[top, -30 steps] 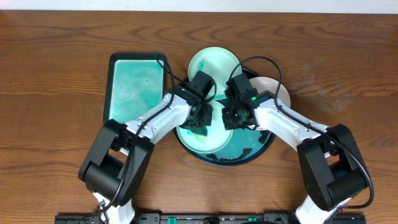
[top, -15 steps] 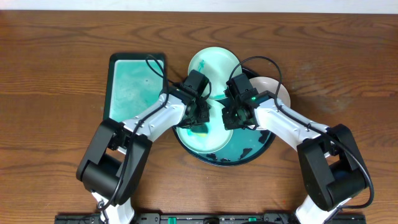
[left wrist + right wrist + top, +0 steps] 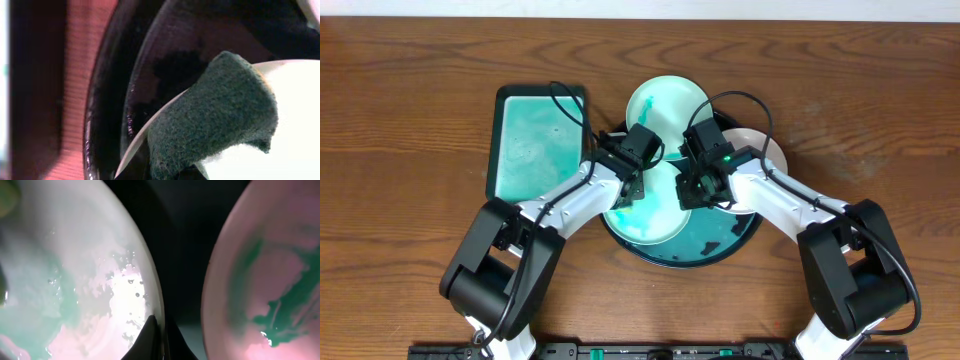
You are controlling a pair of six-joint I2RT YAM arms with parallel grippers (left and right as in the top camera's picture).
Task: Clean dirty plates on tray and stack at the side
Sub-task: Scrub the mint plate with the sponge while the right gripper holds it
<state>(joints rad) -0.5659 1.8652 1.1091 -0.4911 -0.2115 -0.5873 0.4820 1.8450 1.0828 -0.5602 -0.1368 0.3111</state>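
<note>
While both arms reach inward over the round tray [image 3: 735, 243], which sits at the middle of the wooden desk [image 3: 420, 60], each gripper works on the same near mint plate [image 3: 655, 222] lying in the left part of that tray. The left gripper [image 3: 632, 195] is clenched on a dark green scouring pad [image 3: 215, 117]. In the left wrist view the pad lies over the plate's rim, draped partly onto its pale face, with the tray's black, wet-looking wall just beyond. The right gripper [image 3: 698, 190] is closed on the right edge of the same plate. In the right wrist view its dark fingertips [image 3: 150, 336] meet in a pinch on the rim, and the plate's face shows wet droplets and a pale teal film. A second plate with darker teal streaks stands just right of the grasped one in that view, apart from it across a dark gap; which plate it is cannot be told. The far mint plate [image 3: 665, 100] overlaps the far rim of the tray. The white plate [image 3: 767, 145] lies at the tray's far right edge, partly hidden by the right arm. A rectangular teal tray [image 3: 535, 140] rests on the desk to the left.
</note>
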